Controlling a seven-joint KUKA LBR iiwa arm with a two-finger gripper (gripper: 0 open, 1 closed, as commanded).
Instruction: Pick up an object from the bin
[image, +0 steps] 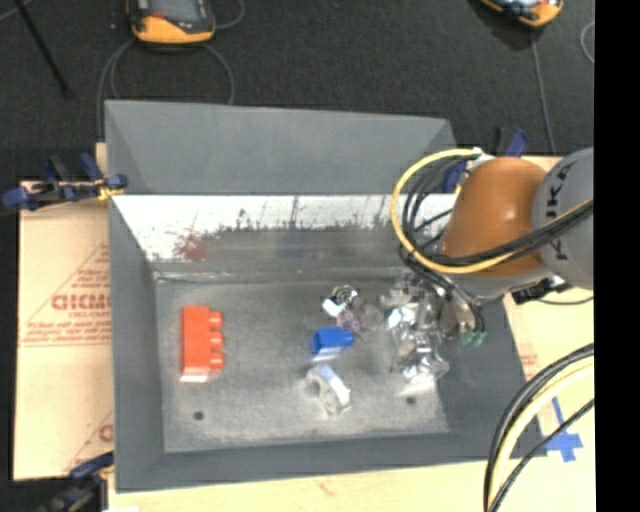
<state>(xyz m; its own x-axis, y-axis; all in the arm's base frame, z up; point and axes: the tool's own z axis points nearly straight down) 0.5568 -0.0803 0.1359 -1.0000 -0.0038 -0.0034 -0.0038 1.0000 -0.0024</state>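
The grey metal bin (270, 150) takes up the middle of the scene, its sloped far wall scuffed and streaked above a flat, speckled floor. From the right the arm (566, 205) reaches in over the bin's right rim. It carries a rounded orange cover (495, 210) at the wrist, and yellow and black cables (408, 205) loop round the cover's left side.

Below the cover, the gripper (415, 345) is down in the right part of the floor, a cluster of shiny metal parts close to the right wall. I cannot tell whether it is apart or together, nor whether anything is clamped in it. A pale glinting bit at its near end may be a loose thing or part of the gripper itself.

The biggest loose thing is an orange-red studded block (200, 343). It lies lengthwise on the left side of the floor, well apart from the gripper.

The rest lie near the middle, just left of the gripper. A small blue piece (332, 340) is among them. Nearer than it lies a clear plastic piece (329, 389). Farther back is a small clear thing with a purplish tint (345, 302), near the blue piece's far side.
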